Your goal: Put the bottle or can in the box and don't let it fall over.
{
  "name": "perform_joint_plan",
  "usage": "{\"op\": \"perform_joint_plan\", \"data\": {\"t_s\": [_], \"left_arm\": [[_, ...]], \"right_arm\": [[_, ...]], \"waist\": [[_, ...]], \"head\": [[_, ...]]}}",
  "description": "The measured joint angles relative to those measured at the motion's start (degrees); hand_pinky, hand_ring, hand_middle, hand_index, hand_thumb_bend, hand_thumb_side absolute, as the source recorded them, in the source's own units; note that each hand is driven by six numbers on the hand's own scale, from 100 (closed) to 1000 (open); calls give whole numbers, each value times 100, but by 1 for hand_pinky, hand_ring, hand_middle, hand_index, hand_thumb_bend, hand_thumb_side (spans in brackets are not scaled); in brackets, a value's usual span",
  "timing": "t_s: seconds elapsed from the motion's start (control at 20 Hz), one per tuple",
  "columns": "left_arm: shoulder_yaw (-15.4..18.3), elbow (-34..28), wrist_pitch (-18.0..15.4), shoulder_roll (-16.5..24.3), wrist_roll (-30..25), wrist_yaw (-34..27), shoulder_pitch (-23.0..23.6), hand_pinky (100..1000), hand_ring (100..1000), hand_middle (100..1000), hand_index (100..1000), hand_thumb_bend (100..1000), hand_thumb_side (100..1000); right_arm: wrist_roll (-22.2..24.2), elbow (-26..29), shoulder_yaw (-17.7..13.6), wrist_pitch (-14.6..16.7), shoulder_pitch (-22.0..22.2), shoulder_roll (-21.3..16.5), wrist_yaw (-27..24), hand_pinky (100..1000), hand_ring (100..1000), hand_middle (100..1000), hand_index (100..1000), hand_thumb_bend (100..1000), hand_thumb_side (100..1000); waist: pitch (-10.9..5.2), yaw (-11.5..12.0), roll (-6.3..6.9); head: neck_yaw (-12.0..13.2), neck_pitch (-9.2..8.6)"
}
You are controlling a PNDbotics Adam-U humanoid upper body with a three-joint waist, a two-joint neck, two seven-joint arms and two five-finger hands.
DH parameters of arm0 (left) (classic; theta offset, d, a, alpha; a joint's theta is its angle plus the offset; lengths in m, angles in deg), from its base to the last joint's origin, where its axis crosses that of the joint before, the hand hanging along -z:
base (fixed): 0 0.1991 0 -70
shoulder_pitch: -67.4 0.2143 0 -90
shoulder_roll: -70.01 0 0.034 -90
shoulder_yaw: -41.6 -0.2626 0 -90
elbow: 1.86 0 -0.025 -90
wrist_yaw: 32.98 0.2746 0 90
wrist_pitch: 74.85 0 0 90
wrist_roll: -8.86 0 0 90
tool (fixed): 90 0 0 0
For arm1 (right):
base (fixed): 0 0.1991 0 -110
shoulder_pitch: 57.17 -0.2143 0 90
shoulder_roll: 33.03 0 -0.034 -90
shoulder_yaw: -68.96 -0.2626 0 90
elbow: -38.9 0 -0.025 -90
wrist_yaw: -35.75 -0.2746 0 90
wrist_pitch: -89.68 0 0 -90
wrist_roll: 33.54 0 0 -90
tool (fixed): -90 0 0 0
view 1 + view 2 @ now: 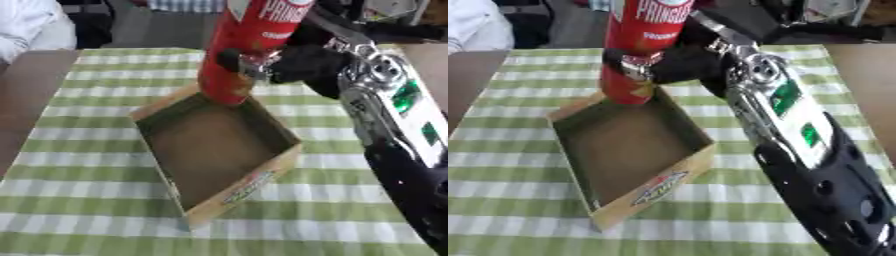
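On the near part of the desk point(79, 200), a green-and-white checked cloth point(518, 230) covers the surface from the front edge back. In the middle of it sits a shallow brown cardboard box point(262, 180), turned at an angle, with a printed label on its near outer wall; nothing lies on its floor. The robot's right arm point(798, 125), black with silver joints and green marks, comes in from the lower right and runs up alongside the box's right side. At its end the right robot hand point(671, 62) is grasping a tall red can point(241, 45) with white lettering, its fingers point(229, 59) curled round the lower half of the can. The can stands nearly upright, tilted slightly, its base at the far corner of the box, well above the level of the rim and clear of the cardboard. The left robot hand does not show in either view.
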Motion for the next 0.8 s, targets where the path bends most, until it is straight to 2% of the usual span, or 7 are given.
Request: {"op": "perform_joint_plan", "data": {"t_s": [0.3, 0.6, 0.65, 0.75, 0.8], "left_arm": [[2, -1, -18, -3, 18, 0, -1, 677, 785, 764, 781, 544, 666], [2, -1, -26, -10, 26, -4, -7, 674, 784, 764, 781, 542, 669], [2, -1, -27, -11, 27, -6, -7, 674, 784, 764, 781, 543, 669], [2, -1, -27, -11, 27, -9, -8, 673, 784, 764, 781, 542, 670], [2, -1, -27, -12, 27, -10, -8, 673, 784, 764, 781, 542, 670]], "right_arm": [[181, -88, 160, 27, 257, 89, 408, 1000, 1000, 1000, 296, 100, 100], [218, -580, 256, 214, 323, 174, 704, 1000, 1000, 1000, 342, 100, 100], [215, -690, 273, 268, 324, 193, 754, 1000, 1000, 1000, 400, 100, 100], [241, -895, 301, 394, 324, 232, 827, 1000, 1000, 1000, 570, 100, 100], [270, -985, 321, 462, 324, 238, 856, 1000, 1000, 1000, 585, 100, 100]], "waist": [[121, 41, -22], [232, 93, -17], [241, 107, -14], [249, 110, -12], [262, 110, -10]], "head": [[-30, -78], [-64, -214], [-65, -224], [-69, -264], [-69, -271]]}}
